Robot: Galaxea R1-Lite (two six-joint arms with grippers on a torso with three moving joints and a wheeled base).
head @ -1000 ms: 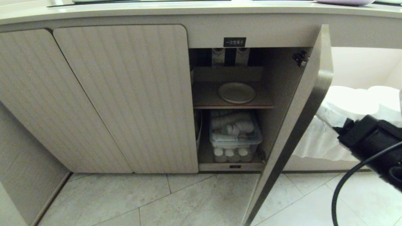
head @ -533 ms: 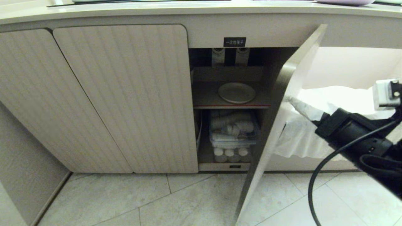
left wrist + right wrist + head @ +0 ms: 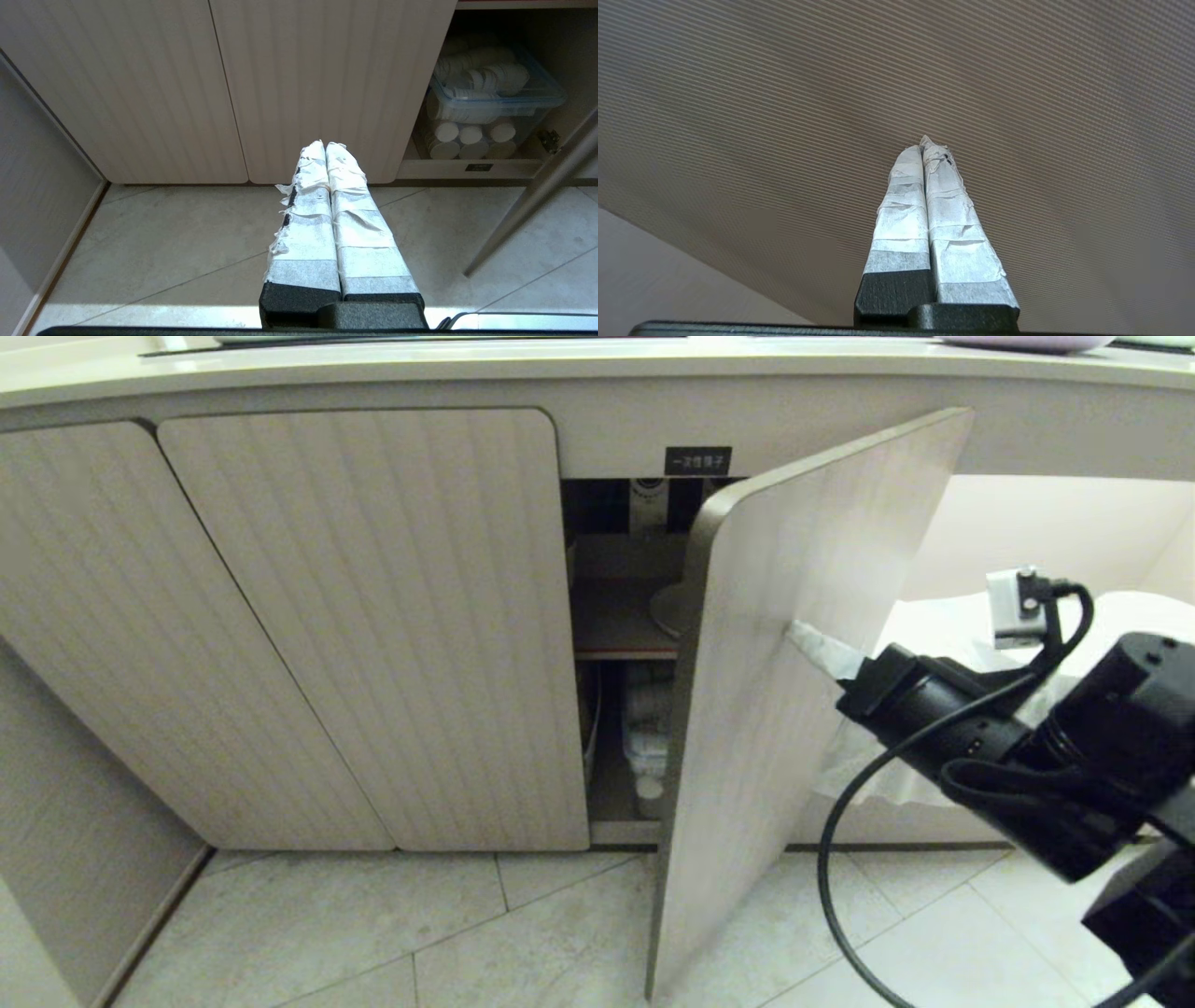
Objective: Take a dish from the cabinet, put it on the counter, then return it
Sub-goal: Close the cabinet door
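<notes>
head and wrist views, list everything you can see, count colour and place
counter: 1, glossy cream, along the top
cabinet door: 1, beige ribbed, half shut over the opening
closed doors: 2, beige ribbed, left of the opening
dish: 1, cream-white, on the red-edged shelf, mostly hidden by the door
black label: 1, white characters, above the opening
clear bin: 1, blue-rimmed, lower shelf, holding white cups
floor tiles: pale grey, below
right gripper: 1, white-taped, shut, tips against the door's outer face
left gripper: 1, white-taped, shut, above the floor
</notes>
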